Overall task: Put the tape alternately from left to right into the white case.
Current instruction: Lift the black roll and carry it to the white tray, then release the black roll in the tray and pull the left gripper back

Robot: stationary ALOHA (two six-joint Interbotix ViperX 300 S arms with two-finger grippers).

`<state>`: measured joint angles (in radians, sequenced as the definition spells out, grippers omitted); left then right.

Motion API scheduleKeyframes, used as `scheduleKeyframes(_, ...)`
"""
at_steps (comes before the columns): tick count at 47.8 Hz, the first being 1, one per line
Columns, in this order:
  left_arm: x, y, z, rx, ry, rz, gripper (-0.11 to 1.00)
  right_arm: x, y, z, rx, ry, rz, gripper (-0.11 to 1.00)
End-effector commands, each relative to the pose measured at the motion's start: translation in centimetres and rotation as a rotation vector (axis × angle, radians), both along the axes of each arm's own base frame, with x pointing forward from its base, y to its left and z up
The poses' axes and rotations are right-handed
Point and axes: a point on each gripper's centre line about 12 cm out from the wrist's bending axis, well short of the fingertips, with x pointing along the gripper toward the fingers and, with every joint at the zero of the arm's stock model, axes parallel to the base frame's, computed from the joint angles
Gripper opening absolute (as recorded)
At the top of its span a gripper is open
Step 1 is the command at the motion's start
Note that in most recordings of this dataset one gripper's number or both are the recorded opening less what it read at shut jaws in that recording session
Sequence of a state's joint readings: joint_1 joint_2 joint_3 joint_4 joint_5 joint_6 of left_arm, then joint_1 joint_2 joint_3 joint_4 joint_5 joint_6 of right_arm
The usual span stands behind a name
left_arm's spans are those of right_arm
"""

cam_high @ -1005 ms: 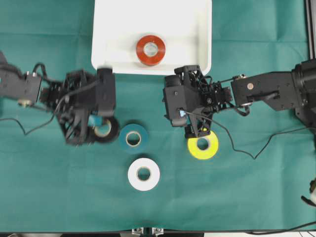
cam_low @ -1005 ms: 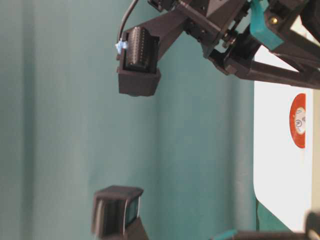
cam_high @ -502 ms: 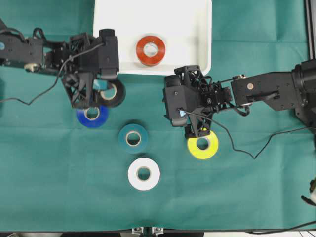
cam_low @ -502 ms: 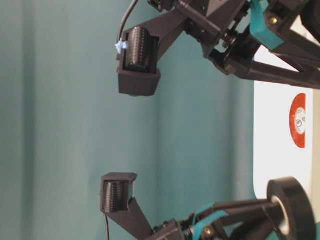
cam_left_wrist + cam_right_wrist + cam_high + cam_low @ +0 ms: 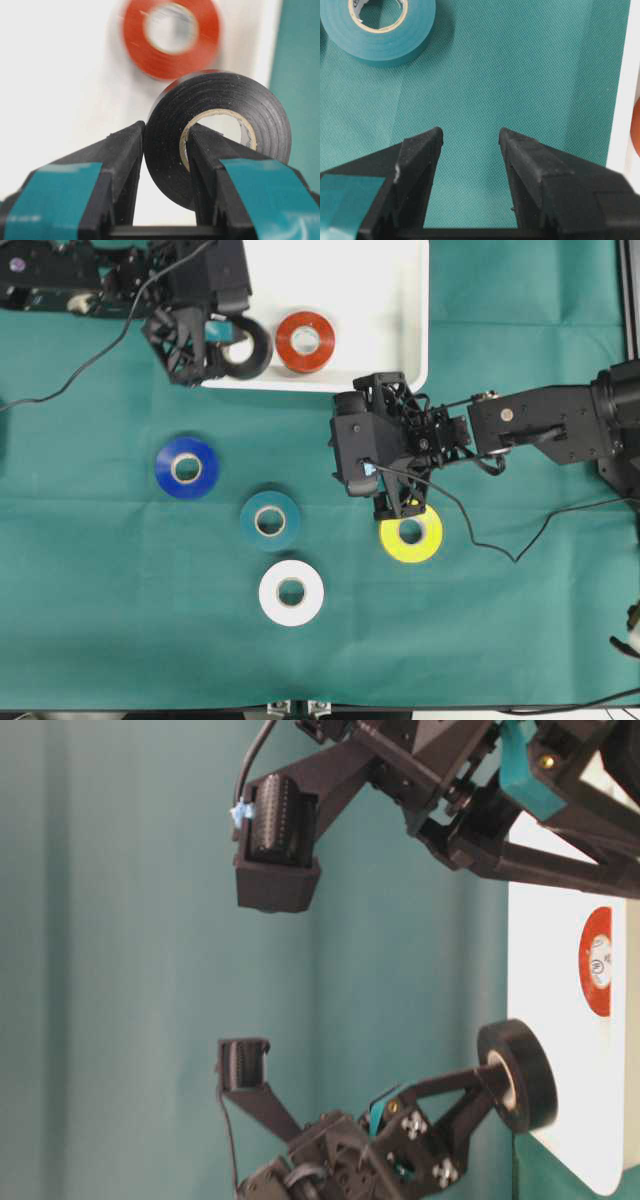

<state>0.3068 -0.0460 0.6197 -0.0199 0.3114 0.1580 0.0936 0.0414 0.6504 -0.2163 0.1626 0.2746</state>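
While left tool point(image 5: 165, 150) pinches matte black ring point(image 5: 220, 130), right tool point(image 5: 470, 145) gapes over woven cloth point(image 5: 520, 75).

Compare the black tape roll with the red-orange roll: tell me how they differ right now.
Colour: the black roll is black, the red-orange roll red-orange.
Support: the black roll is clamped in the left pincer, one finger through its core and one outside; the red-orange roll is free of any pincer.
Pose: the black roll is carried over the left edge of the white case; the red-orange roll lies flat on its floor.
Both look alike in size, with pale cores.
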Motion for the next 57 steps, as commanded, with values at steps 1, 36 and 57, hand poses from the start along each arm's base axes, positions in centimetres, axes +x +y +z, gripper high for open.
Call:
scheduleKeyframes(1, 0.9, 1.5, 1.1, 0.029, -0.039, 0.014, -0.04, 0.3, 0.2, 1.6, 0.013, -0.053, -0.001, 0.59)
scheduleKeyframes(36, 1.3, 9.4, -2.4, 0.073, 0.033, 0.107, -0.04, 0.2, 0.2, 1.5, 0.036, -0.055, -0.024, 0.59)
scheduleKeyframes(57, 1.5, 9.5, -3.0, 0.077, 0.019, 0.112, -0.04, 0.0, 0.2, 1.3, 0.036, -0.048, -0.024, 0.59)
